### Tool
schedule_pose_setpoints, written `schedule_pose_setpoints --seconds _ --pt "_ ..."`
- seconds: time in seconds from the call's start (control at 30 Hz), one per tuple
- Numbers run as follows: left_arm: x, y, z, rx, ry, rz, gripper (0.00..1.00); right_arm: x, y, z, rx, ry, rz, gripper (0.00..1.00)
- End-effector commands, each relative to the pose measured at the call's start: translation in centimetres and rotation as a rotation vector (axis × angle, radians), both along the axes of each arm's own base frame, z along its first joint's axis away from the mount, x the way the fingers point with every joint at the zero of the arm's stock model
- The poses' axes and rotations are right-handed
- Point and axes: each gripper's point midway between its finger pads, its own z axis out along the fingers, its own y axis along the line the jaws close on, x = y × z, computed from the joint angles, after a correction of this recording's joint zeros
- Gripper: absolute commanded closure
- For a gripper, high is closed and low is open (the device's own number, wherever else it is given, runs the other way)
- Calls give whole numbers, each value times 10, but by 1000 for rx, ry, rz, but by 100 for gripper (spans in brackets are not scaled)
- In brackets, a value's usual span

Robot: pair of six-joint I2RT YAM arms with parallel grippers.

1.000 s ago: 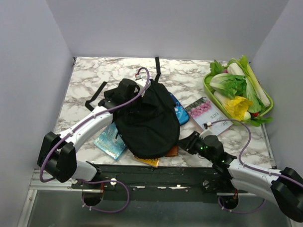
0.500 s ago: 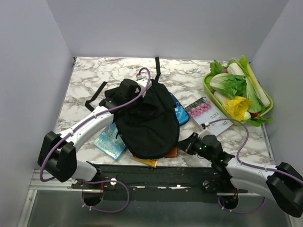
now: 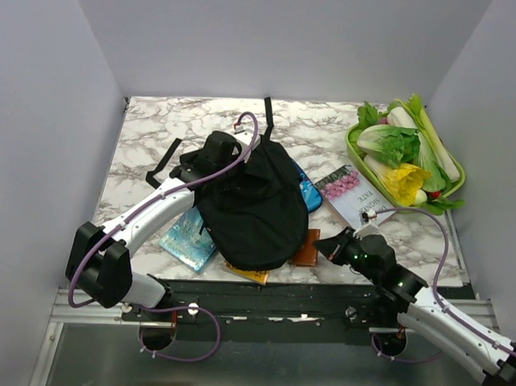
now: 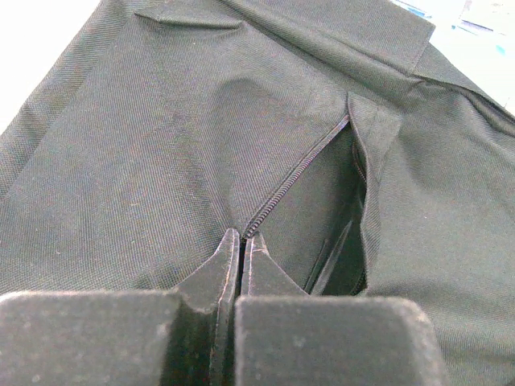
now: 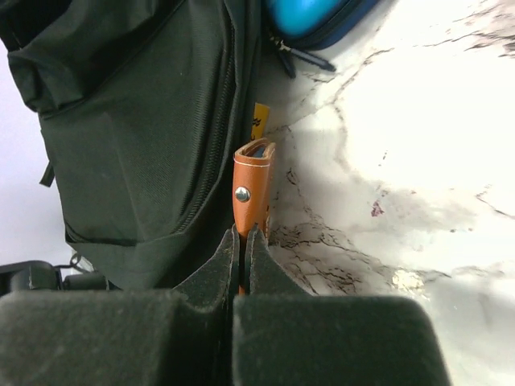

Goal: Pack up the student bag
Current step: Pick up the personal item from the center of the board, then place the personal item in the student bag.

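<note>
Jaws status: left jaws clenched on zipper end of student bag (image 3: pixel 249 201); right jaws clenched on orange leather case (image 5: pixel 251 189), just beside bag's near-right edge. Bag lies mid-counter (image 3: pixel 150 121), teal book (image 3: pixel 182 239) partly beneath.

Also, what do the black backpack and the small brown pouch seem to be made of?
Student bag: woven cloth, matte black; fine weave shows close up. Brown pouch: probably leather or imitation, smooth, with pale edging and a metal stud.
</note>
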Motion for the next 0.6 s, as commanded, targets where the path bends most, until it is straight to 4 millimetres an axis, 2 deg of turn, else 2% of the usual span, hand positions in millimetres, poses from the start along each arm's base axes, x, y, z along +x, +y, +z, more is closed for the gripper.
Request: schedule_pose_setpoints --seconds 0.0,0.07,0.13,0.17,0.2,0.27,0.3,0.33,0.37,0.4,0.43,0.53,0.57 --pt "9 -6 23 -28 -48 6 100 -11 -34 -13 -158 98 -89 99" --pt "10 -7 27 -33 -54 5 100 -10 -41 -3 -159 95 -126 99" --pt "7 -6 28 -32 -51 4 100 -4 -46 21 -151 43 -156 99" --pt "7 -6 30 -34 -52 3 100 0 -47 36 -131 5 -171 99" --pt "5 -5 29 -32 -46 2 100 5 -46 69 -86 -54 -185 99" --pt "3 -4 31 -38 -43 9 100 13 -44 97 -81 -111 -191 99" --pt "2 -4 31 -41 -38 9 100 19 -37 115 -57 -143 -181 99" --pt "1 -5 31 -45 -35 7 100 21 -28 143 -23 -181 -149 99" --pt "0 -5 31 -50 -28 7 100 24 -21 153 -11 -184 -135 99" --pt "-2 -6 30 -49 -16 2 100 36 -4 152 -20 -167 -109 99" --pt "-4 -8 28 -46 -9 -3 100 38 9 172 24 -176 -74 99" --pt "-8 -10 27 -61 9 2 100 61 51 174 58 -153 0 99" --pt "-10 -10 27 -67 8 6 100 67 62 184 83 -164 19 99"
